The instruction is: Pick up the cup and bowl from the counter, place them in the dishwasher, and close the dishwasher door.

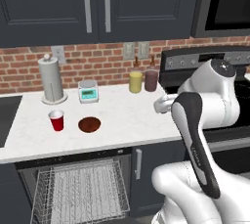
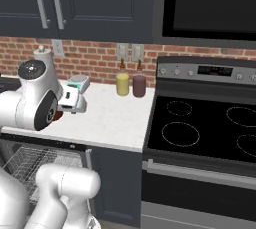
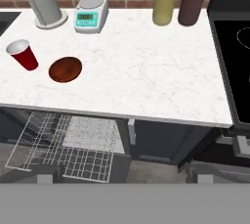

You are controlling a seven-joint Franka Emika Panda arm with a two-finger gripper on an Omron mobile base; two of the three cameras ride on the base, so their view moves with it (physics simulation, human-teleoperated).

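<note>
Hand view looks down over the counter (image 3: 146, 71) from above its front edge, with the gripper's jaws spread wide and nothing between them, held high and well apart from everything, which reads as a survey pose before the first reach. In the left base view the gripper (image 1: 161, 104) hangs over the counter's right part, at about three o'clock from the bowl (image 1: 90, 124). The cup (image 1: 56, 120) stands upright just beside the bowl, at its nine o'clock, mouth up, so a grasp from above or from the side both look open to the arm. The two sit near the front edge, directly above the dishwasher (image 1: 78, 189), whose wire rack (image 1: 80, 193) is pulled out and bare; that placement keeps each carry short, a lift and a drop forward. The dishwasher door cannot be made out clearly beneath the rack. Further back, at twelve o'clock from the cup, stands the paper-towel roll (image 1: 51, 78), with the kitchen scale (image 1: 88, 91) beside it. The yellow jar (image 1: 135, 81) and a dark red jar (image 1: 151, 80) stand slightly apart near the wall, out of the working lane. Nothing of the task looks done yet.
</note>
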